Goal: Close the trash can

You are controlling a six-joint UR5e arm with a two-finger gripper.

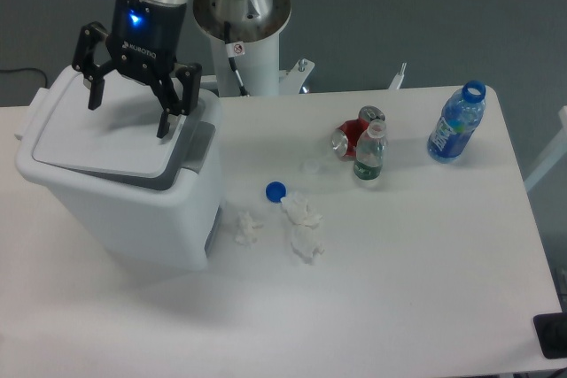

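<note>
The trash can (133, 210) is a large white bin standing at the left of the table. Its flat white lid (102, 135) lies down over the top, slightly tilted, with the grey front tab (190, 157) at its right edge. My gripper (128, 112) hangs just above the lid, fingers spread wide open and empty. One fingertip (92, 97) is over the lid's left part, the other (164, 126) is near its right edge. I cannot tell whether the fingertips touch the lid.
A blue bottle cap (275, 190) and crumpled white tissues (303, 226) lie right of the bin, with another tissue (244, 224) nearby. A crushed red can (354, 133), a small green-label bottle (369, 154) and a blue bottle (455, 126) stand farther right. The robot base (244, 33) is behind.
</note>
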